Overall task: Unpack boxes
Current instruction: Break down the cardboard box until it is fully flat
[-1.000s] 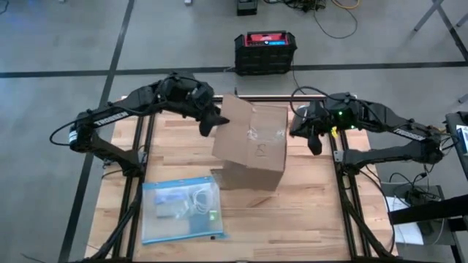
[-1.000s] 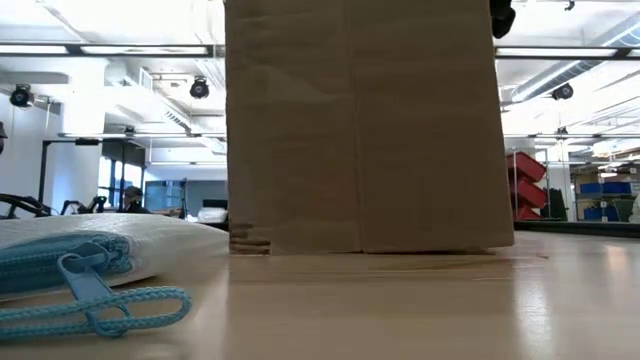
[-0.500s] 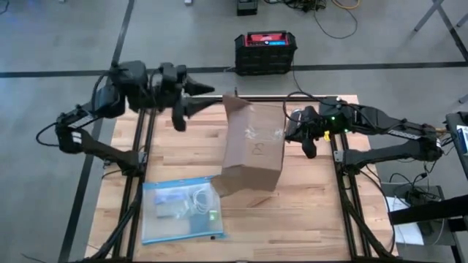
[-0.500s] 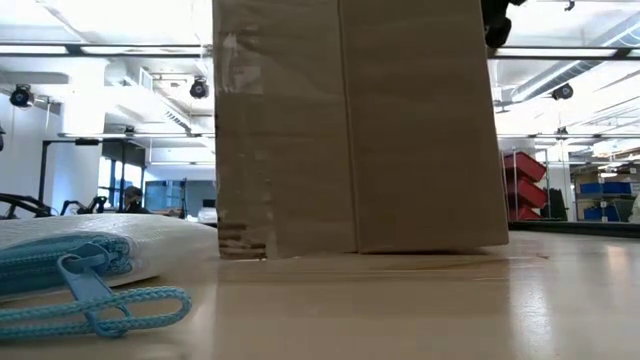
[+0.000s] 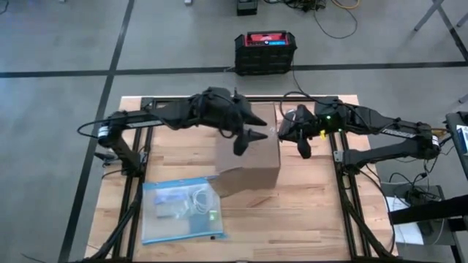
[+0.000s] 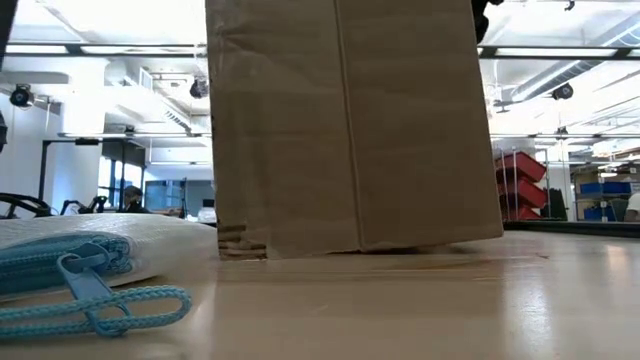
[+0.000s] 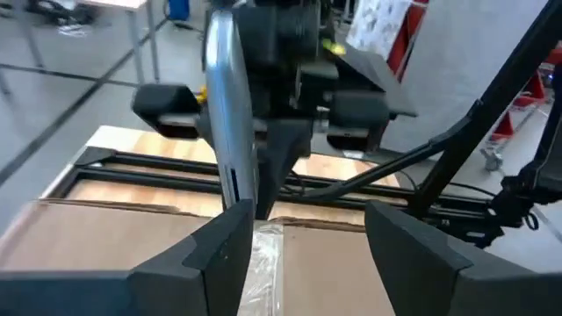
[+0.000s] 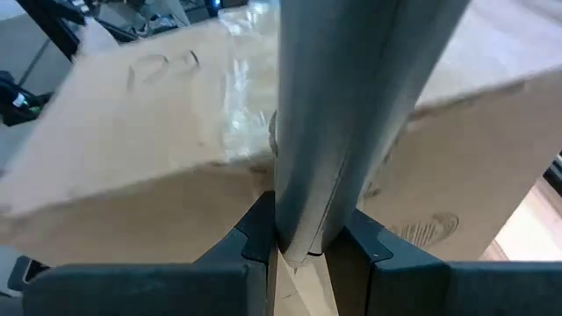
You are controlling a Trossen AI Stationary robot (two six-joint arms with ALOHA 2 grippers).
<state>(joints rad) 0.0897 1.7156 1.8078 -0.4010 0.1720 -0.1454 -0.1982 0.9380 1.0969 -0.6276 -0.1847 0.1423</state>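
Observation:
The brown cardboard box (image 5: 252, 164) stands on its base in the middle of the table, with clear tape on its top (image 7: 263, 250); it also fills the low view (image 6: 350, 130). My left gripper (image 5: 251, 135) hovers open and empty just above the box's top, its fingers (image 7: 219, 254) on either side of the taped seam. My right gripper (image 5: 296, 136) is at the box's right top edge, shut on the thick grey metal handle of a box cutter. The box cutter also shows in the left wrist view (image 7: 230, 114). My right gripper pinches the grey metal handle near one end (image 8: 303, 224) between its two fingers. The fingers come from the table's right, slanting down toward the box. The box cutter runs on past the fingers, and its free end (image 7: 239, 202) reaches the box's taped top edge; I cannot tell whether it touches.
A clear blue-edged plastic bag (image 5: 181, 210) with small items lies at the near left, its blue cord (image 6: 100, 300) toward the low camera. A black crate with a red top (image 5: 265, 51) stands on the floor beyond the far edge. Bare wood lies to the box's right.
My left arm has swung away toward the far left, then back over the box's top, open throughout. My right gripper has gone a little toward the table's left, against the box. The box has turned and shifted slightly toward the left, and its raised far-left flap no longer shows.

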